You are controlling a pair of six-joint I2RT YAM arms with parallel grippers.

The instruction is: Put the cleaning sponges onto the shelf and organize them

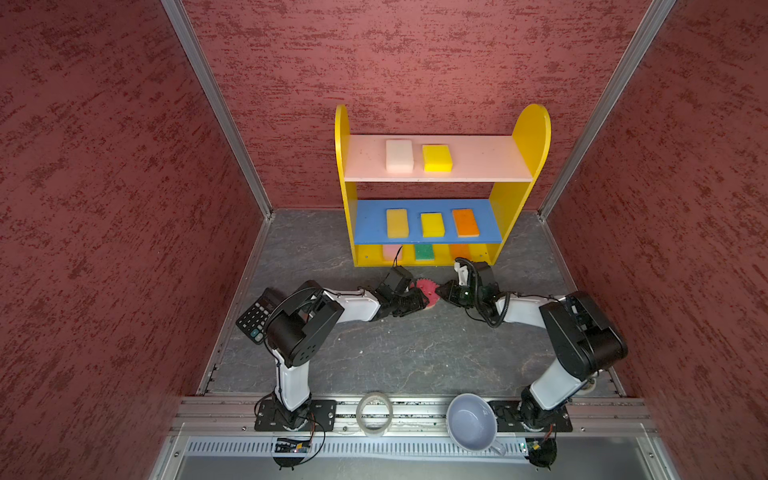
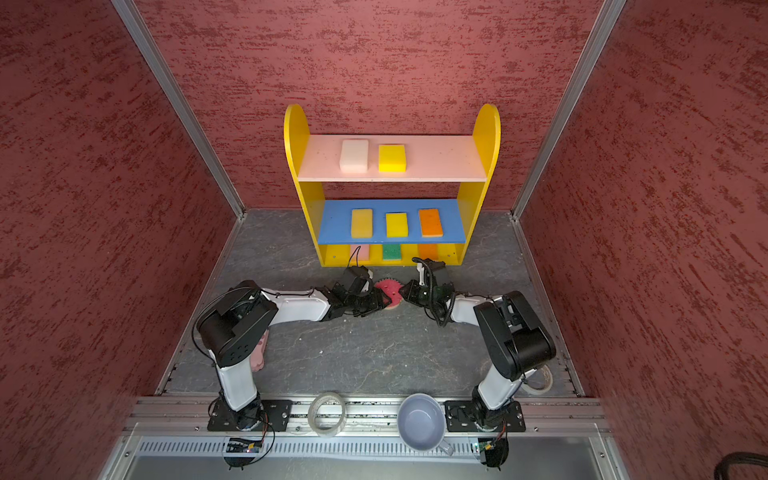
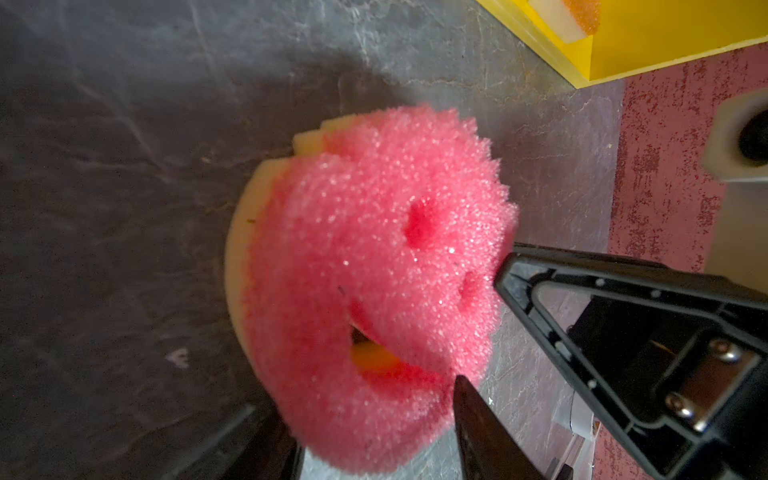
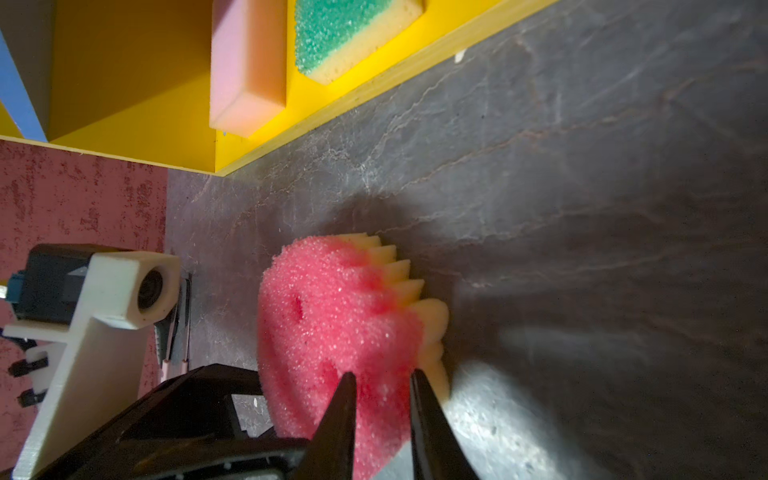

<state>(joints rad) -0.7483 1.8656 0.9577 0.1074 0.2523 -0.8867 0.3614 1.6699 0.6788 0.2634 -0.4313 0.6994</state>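
- Roughly flat just in front of the shelf [image 1: 532, 137], the round smiley sponge [image 1: 424, 291] sits between both arms.
- Left end effector [image 3: 365, 411] clamps its two faces.
- Right end effector [image 4: 382, 384], narrow, pinches its rim.

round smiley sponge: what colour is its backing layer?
Pale yellow; the smiley sponge shows it best in the right wrist view.

Rough-plastered dark red walls [image 1: 415, 54] enclose three sides, joined at the corners by silver aluminium posts [image 1: 216, 104]. The floor is a dark grey stone-patterned mat [image 1: 415, 357], edged in front by an aluminium rail [image 1: 419, 409].
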